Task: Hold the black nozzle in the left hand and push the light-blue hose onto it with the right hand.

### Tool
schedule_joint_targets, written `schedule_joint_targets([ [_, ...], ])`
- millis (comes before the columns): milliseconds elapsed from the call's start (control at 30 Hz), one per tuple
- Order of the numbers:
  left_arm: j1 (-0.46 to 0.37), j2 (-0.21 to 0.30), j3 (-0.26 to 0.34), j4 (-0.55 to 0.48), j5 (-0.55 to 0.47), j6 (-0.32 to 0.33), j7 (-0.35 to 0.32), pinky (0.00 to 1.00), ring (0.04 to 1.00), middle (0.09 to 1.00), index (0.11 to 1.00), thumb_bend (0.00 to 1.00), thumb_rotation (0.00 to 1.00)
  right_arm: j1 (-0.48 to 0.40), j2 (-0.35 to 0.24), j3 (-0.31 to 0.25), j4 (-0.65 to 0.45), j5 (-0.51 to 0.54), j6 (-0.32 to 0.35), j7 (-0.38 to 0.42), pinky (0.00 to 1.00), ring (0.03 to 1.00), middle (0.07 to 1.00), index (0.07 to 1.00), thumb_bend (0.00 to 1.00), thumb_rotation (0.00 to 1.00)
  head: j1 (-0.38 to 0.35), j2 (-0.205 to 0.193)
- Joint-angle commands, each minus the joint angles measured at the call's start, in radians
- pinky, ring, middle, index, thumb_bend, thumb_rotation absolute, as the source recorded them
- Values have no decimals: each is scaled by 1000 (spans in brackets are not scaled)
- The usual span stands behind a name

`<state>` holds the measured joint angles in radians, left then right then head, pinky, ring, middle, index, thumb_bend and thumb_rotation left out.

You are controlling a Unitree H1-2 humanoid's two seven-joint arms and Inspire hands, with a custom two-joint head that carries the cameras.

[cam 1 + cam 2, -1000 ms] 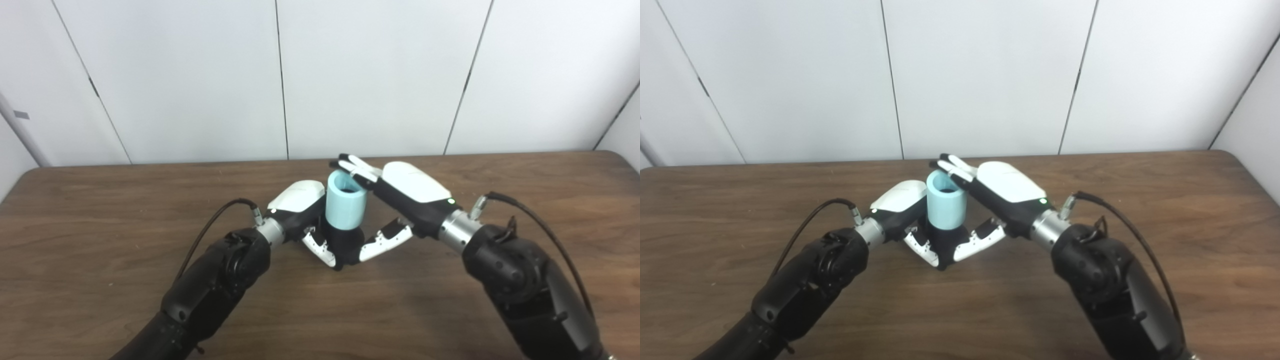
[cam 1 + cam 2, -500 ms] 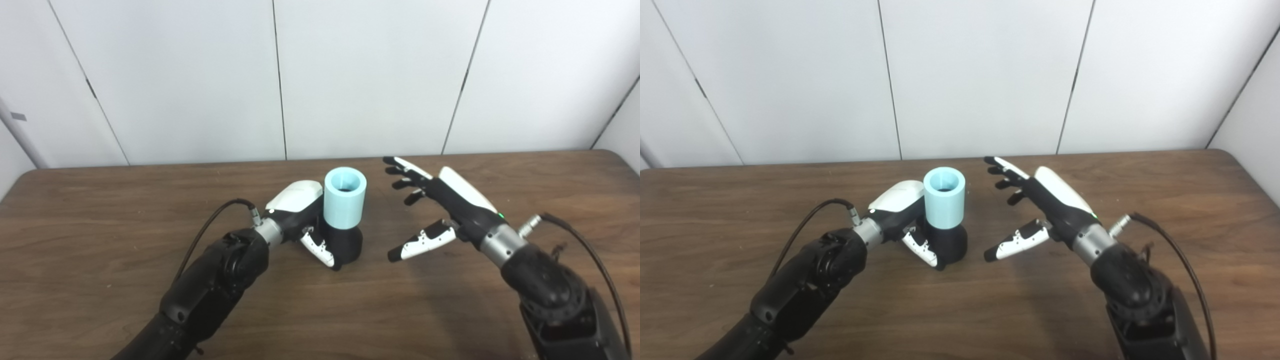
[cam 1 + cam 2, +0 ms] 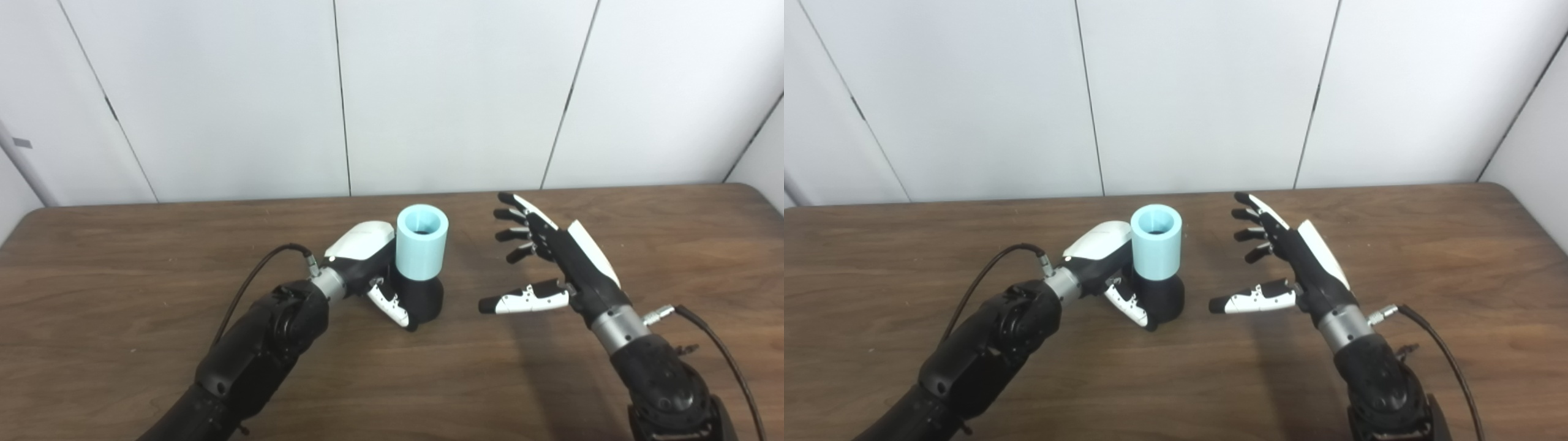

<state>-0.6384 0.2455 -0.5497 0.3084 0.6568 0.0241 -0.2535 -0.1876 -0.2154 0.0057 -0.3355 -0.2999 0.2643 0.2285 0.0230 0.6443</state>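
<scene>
- My left hand (image 3: 367, 257) is wrapped around the black nozzle (image 3: 422, 300), thumb across its front and fingers behind it, bracing it upright on the wooden table (image 3: 122, 257).
- The light-blue hose (image 3: 422, 250) is a short, wide tube that stands on top of the nozzle, open end up, with its lower rim sitting over the black base. From here it looks seated and straight, with no visible tilt.
- My right hand (image 3: 551, 263) holds nothing. Its fingers are spread, the thumb sticks out toward the nozzle, and the palm faces the hose. It hangs well above the table, to the right of the assembly and clearly apart from it.
- I judge the push-on step to be essentially done: the hose is on the nozzle and my right hand is off it. What I cannot see is how deep the hose sits, since the joint is hidden inside the tube.
- If it needs more seating, the next move calls for bringing my right palm back over the hose's open top and pressing straight down along its axis while my left hand keeps the base from sliding or tipping.
- If it is fully home, all that's left is for my left hand to let go without knocking the stack over.
</scene>
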Motion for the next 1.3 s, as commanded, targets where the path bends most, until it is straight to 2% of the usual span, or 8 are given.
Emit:
schedule_joint_targets([
  [0, 42, 25, -12, 38, 11, 25, -54, 593, 634, 608, 603, 700, 72, -19, 10, -17, -20, 31, -44, -38, 607, 767, 864, 925, 783, 133, 2, 1],
  [167, 61, 14, 23, 28, 1, 30, -23, 878, 968, 968, 966, 981, 312, 3, 41, -26, -27, 68, -56, -77, 595, 769, 862, 918, 779, 135, 2, 4],
  [233, 69, 6, 36, 26, 5, 26, 3, 975, 994, 994, 993, 998, 381, 15, 55, -26, -31, 83, -64, -91, 582, 764, 863, 918, 779, 146, 2, 4],
  [433, 82, 1, 48, 32, 22, 18, 52, 1000, 1000, 1000, 1000, 1000, 409, 31, 69, -26, -31, 106, -82, -112, 557, 746, 863, 911, 776, 146, 1, 6],
  [667, 78, 6, 59, 20, 0, 48, 18, 1000, 1000, 1000, 1000, 1000, 309, 36, 65, -23, -38, 120, -78, -120, 544, 737, 863, 906, 778, 135, 0, 7],
  [800, 92, -7, 123, -93, -68, 169, -52, 960, 965, 959, 946, 825, 206, 43, 63, -20, -42, 119, -78, -121, 543, 736, 862, 905, 779, 133, -3, 7],
  [1033, 183, -32, 239, -222, -59, 235, 63, 635, 749, 789, 848, 771, 18, 60, 62, -11, -55, 115, -72, -119, 554, 741, 863, 906, 779, 128, 10, 7],
  [1267, 271, -47, 320, -261, -106, 175, 139, 598, 707, 759, 825, 748, 0, 69, 56, -13, -61, 121, -72, -119, 562, 742, 860, 906, 774, 104, 37, 7],
])
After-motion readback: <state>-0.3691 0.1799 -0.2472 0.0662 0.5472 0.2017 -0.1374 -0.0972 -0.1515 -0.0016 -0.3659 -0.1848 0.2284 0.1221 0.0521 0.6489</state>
